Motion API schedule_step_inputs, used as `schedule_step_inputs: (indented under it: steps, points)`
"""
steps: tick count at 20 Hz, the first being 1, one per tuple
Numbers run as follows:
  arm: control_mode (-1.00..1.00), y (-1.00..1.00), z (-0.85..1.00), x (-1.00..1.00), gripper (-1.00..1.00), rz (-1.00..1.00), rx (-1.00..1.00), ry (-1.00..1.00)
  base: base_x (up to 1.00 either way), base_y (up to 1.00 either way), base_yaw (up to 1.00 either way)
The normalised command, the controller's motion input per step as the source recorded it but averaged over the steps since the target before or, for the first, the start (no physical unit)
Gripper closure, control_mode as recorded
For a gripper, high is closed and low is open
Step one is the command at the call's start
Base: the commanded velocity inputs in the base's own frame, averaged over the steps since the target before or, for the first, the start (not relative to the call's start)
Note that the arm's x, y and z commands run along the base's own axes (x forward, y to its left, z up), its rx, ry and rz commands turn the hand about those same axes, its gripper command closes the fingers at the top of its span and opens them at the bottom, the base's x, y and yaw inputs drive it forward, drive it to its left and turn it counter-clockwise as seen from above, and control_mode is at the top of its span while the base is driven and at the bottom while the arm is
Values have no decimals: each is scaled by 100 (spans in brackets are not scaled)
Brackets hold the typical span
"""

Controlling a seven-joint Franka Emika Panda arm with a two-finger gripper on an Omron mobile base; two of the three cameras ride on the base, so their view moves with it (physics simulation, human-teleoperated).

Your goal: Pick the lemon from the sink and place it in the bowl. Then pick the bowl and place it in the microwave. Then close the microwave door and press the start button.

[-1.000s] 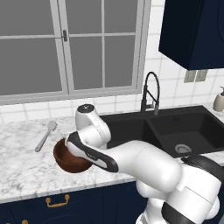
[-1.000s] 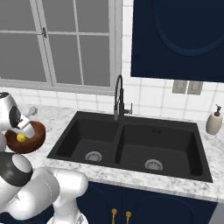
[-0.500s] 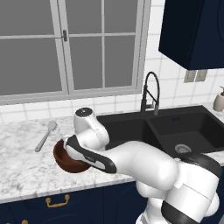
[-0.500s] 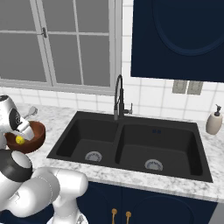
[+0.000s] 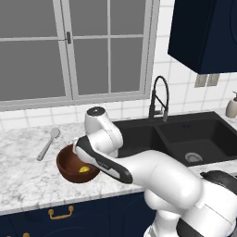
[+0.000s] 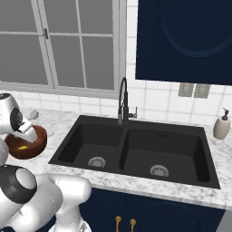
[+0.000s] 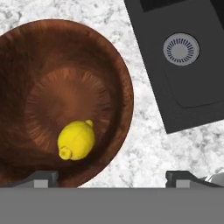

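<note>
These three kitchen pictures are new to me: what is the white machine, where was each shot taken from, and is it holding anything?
The white machine is a robot arm on a driving base, in a rendered kitchen. Two pictures come from cameras on the base, behind the arm to its left and right. The third looks down from the hand itself; its two dark tips, at the bottom edge, stand wide apart and hold nothing. Below it, the lemon lies inside the wooden bowl, which stands on the marble counter left of the black sink. A spoon lies behind the bowl, and a soap bottle stands right of the sink.
</note>
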Motion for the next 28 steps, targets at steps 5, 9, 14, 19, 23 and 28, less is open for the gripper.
schedule_step_inputs:
  steps: [5, 9, 14, 19, 23, 28]
  points:
    - [-100, -26, 69, -2, -100, 0, 2, -1, 0, 0, 0]
    - [-100, -33, 15, 0, -100, 0, 3, 0, 0, 0, 0]
    - [-100, -32, -11, 0, -100, 3, 2, 3, 0, 0, 0]
    - [-100, 4, -46, 12, -100, 10, 0, 3, 0, 0, 0]
    - [-100, 37, -40, 37, -100, 6, 0, 3, 0, 0, 0]
    - [-100, 25, -41, 39, -100, 5, 0, 1, 0, 0, 0]
